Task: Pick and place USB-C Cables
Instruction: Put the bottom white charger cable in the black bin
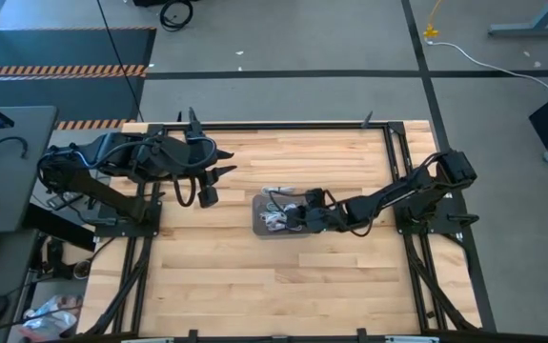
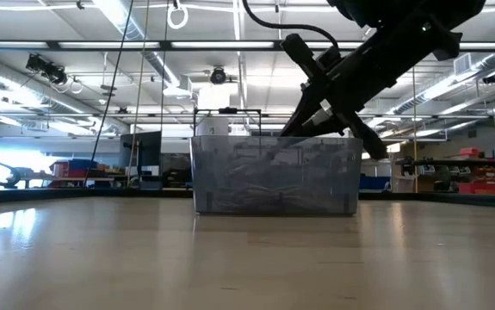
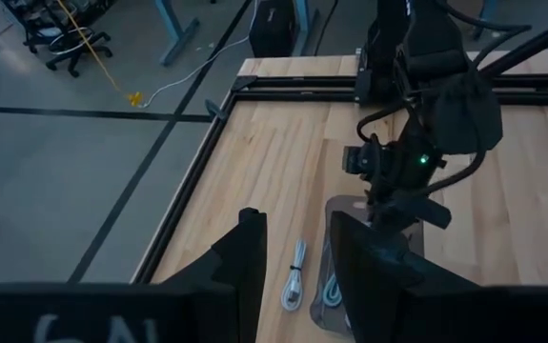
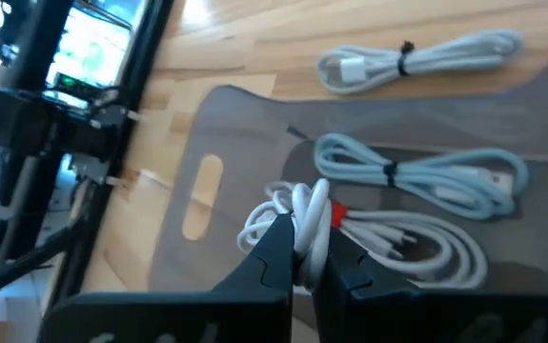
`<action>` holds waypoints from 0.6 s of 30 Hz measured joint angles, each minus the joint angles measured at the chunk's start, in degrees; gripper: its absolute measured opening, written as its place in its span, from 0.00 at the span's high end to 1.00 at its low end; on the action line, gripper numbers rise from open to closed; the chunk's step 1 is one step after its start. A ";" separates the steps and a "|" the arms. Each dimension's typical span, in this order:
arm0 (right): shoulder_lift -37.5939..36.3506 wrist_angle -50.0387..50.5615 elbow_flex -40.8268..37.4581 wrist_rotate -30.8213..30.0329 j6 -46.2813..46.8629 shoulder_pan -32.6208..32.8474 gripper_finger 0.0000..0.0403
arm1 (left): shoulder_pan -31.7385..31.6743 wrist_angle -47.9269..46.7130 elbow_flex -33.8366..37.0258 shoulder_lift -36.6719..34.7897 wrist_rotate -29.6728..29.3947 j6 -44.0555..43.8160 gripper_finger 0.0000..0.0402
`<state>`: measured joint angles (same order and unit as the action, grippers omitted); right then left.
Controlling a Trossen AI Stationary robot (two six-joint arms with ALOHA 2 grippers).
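Note:
A translucent grey tray (image 1: 259,230) (image 4: 218,124) sits mid-table. My right gripper (image 4: 307,259) (image 1: 299,217) reaches over it from the table's right side and is shut on a white coiled USB-C cable with a red bit (image 4: 335,215). A second light-grey bundle (image 4: 416,176) lies on the tray floor. A third bundle (image 4: 416,55) (image 3: 296,274) lies on the wood just outside the tray. My left gripper (image 3: 297,272) (image 1: 207,188) hangs open above the table, left of the tray. My right gripper pinches the looped end of the red-marked bundle (image 4: 309,221) between its two fingertips, with several strands in the pinch. The fingers (image 4: 278,250) slant down from the table's right side. The rest of the bundle (image 4: 426,250) trails away over the tray floor.
The tray has a slot handle (image 4: 202,195) in its end wall, and in the low view its walls (image 2: 273,176) stand tall on the wood. Black frame rails (image 1: 283,125) border the table. Bare wood (image 1: 283,286) stretches toward the near edge.

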<state>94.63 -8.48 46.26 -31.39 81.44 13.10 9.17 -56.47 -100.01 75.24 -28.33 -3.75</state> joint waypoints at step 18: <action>0.00 5.39 -0.02 10.06 -2.28 -0.64 0.92 | 0.00 0.01 0.00 0.00 0.00 0.56 0.69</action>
<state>94.63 -3.08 46.24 -21.34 79.17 12.47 9.17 -56.46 -100.01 75.24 -28.34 -3.19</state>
